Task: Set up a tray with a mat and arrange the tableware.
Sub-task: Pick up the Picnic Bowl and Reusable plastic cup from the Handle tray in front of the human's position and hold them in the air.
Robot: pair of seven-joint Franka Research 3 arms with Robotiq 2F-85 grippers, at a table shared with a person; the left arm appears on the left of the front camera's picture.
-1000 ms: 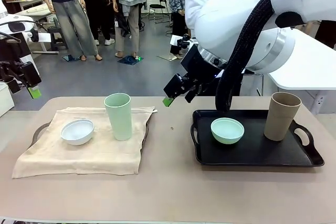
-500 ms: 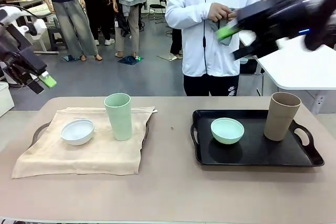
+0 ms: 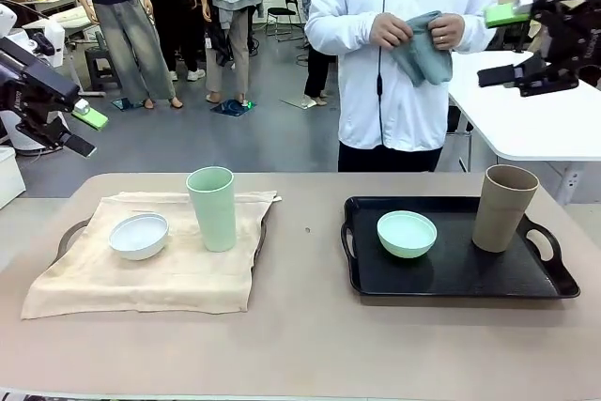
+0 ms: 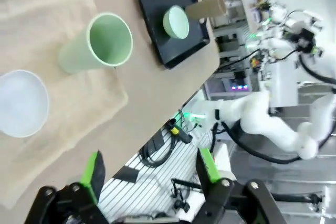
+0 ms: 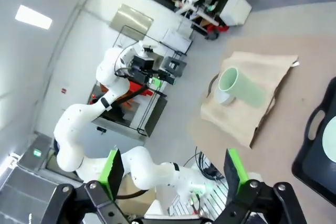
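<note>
Quickly noted the change: saw right gripper (image 3: 502, 44) swung off from above the gap between the trays within the last second and parked high at far right, jaws spread wide, nothing held. Saw left gripper (image 3: 86, 131) lifted as well, high at far left, jaws apart, empty. Judged both arms backed off, no placing under way, right side still lacking a mat.

Near to far: found bare table (image 3: 300, 345) strip in front, wide open for moves. Found beige mat (image 3: 141, 279) draped over the left tray (image 3: 66, 239), near corners spilling past its rim onto the table. Logged small white bowl (image 3: 139, 235) and tall pale-green cup (image 3: 212, 208) upright on it, near each other, not touching. Logged small mint-green bowl (image 3: 407, 233) and tall brown cup (image 3: 504, 207) straight on the black tray, cup close to its right rim. Marked a clear gap between trays. Beyond the far edge, spotted person's hands (image 3: 387, 30) clutching a grey-green cloth (image 3: 423, 55), possibly the second mat.
</note>
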